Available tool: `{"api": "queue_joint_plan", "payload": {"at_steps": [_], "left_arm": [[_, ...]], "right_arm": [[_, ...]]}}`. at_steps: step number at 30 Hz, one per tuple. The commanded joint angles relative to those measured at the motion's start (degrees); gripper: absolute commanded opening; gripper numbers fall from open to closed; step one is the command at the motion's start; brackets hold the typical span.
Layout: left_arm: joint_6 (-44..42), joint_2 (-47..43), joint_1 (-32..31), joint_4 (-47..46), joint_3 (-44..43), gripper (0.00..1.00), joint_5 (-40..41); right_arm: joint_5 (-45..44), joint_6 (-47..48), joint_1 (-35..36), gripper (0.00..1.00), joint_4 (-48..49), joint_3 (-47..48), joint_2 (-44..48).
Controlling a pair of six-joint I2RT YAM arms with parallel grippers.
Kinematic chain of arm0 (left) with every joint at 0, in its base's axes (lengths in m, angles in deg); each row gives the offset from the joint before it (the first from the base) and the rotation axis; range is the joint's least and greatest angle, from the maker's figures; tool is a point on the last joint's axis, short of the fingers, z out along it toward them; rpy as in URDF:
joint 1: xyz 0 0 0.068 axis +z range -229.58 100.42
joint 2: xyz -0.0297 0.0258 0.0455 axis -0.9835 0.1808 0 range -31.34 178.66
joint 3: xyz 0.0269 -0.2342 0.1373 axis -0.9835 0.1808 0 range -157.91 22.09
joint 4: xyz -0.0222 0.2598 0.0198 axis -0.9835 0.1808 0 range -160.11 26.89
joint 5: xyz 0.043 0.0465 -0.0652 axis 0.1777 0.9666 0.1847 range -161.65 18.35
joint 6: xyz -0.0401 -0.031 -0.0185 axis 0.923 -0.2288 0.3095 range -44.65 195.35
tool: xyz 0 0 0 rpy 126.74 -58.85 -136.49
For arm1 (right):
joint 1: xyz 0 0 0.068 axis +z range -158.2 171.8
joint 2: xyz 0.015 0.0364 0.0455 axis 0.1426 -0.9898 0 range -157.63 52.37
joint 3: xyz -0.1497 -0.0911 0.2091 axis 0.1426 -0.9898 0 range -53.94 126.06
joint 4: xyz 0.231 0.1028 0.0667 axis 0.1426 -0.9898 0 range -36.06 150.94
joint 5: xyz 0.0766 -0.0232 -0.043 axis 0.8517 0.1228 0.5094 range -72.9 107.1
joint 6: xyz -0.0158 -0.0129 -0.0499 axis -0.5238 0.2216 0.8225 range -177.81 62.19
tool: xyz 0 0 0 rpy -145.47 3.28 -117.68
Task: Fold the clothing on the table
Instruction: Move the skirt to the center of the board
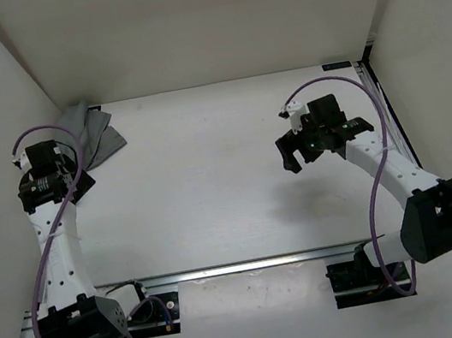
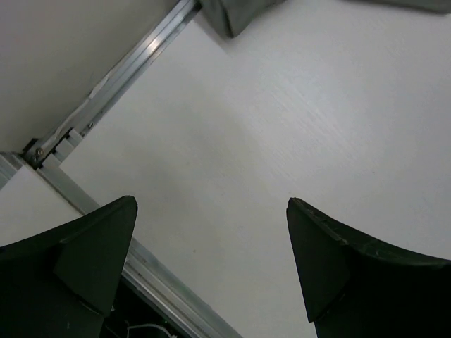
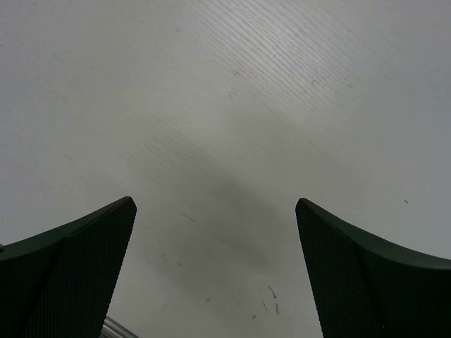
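The grey clothing lies crumpled in the far left corner of the white table. In the left wrist view only its near edge shows at the top, beside the rail. My left gripper hangs above the table just in front of the clothing. It is open, with nothing but bare table between its fingers. My right gripper hovers over the right half of the table, far from the clothing. It too is open and holds nothing, casting a soft shadow on the table below.
Silver rails run along the table's left edge, near edge and right edge. Pale walls enclose the left, back and right sides. Both arm bases and purple cables sit at the near edge.
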Motion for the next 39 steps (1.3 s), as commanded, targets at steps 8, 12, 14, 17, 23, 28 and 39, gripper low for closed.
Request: {"api": "queue_joint_plan", "payload": {"at_steps": [8, 12, 14, 17, 23, 28, 39], "left_arm": [[9.38, -14.75, 17.06, -33.33, 18.27, 0.98, -5.92], [16.99, -5.91, 15.09, -40.46, 22.61, 0.99, -0.70], [20.14, -1.50, 13.85, -45.46, 24.62, 0.99, -0.66], [27.96, 6.32, 11.31, -49.43, 23.76, 0.99, 0.66], [37.04, 21.26, 8.40, -52.23, 19.72, 0.99, 4.09], [36.34, 29.88, 7.52, -52.77, 13.21, 0.98, 4.36], [36.77, 42.10, 8.40, -51.38, 1.70, 0.99, 3.48]], "right_arm": [[-0.40, -1.16, -0.18, 0.99, 2.90, -4.43, 5.81], [-1.35, 1.11, -0.27, 1.00, -0.70, 1.87, 4.50], [-1.27, 3.92, -0.44, 0.99, -3.15, 5.65, 2.93], [-3.71, 5.87, -2.02, 0.99, -6.24, 12.50, -0.41], [-6.36, 3.05, -5.46, 0.99, -14.50, 27.81, -9.90], [-9.25, -0.10, -5.28, 0.99, -20.03, 36.60, -17.90], [-14.54, -1.60, -3.43, 0.99, -27.07, 52.51, -29.24]]}}
